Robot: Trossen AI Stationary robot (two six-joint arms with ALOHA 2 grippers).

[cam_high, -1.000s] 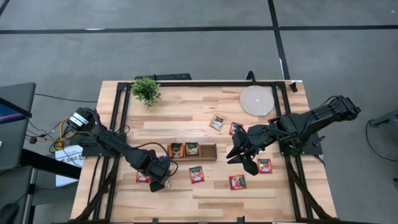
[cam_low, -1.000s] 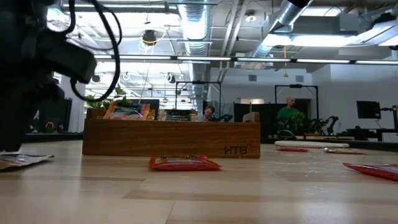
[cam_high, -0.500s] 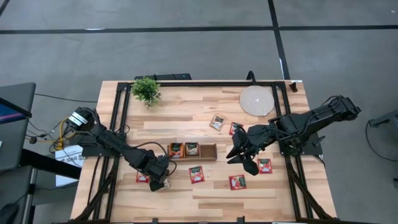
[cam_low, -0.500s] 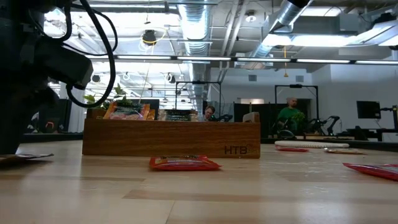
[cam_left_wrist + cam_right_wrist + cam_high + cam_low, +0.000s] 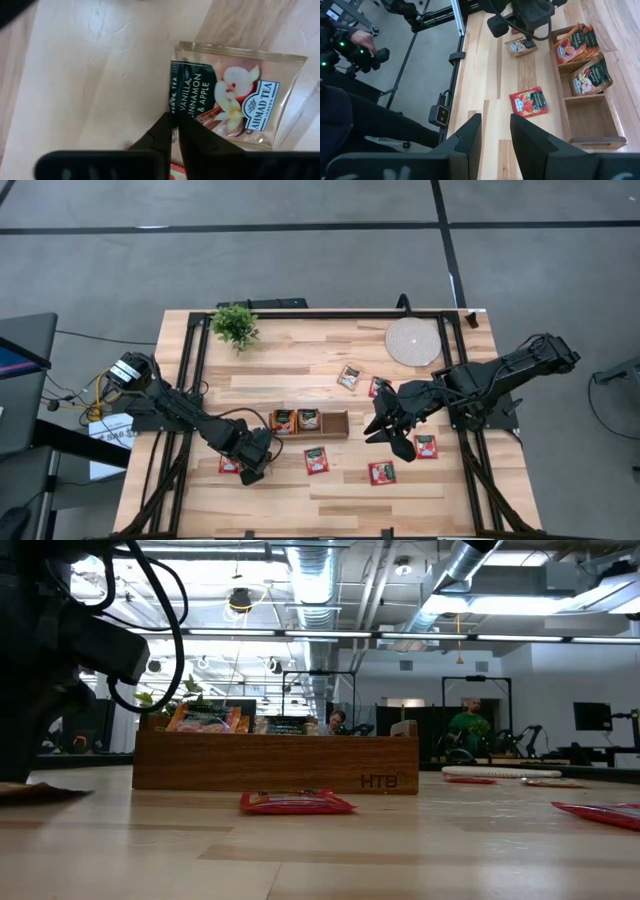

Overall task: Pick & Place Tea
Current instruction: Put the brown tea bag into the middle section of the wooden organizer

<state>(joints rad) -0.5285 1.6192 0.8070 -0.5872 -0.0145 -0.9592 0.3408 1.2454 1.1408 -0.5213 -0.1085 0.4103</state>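
While left fingers (image 5: pixel 174 131) pinch the beige sachet's (image 5: pixel 235 95) edge.

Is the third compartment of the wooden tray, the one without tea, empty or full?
Empty. In the right wrist view, the end compartment shows only bare wood, while the tray's other two hold sachets.

The table (image 5: pixel 330 350) carried one wooden tray (image 5: pixel 336 423) with three compartments; two compartments held sachets. Six loose tea sachets (image 5: pixel 317 461) showed from above. One potted plant (image 5: pixel 235 325) and one round mat (image 5: pixel 413 340) stood at the far edge.
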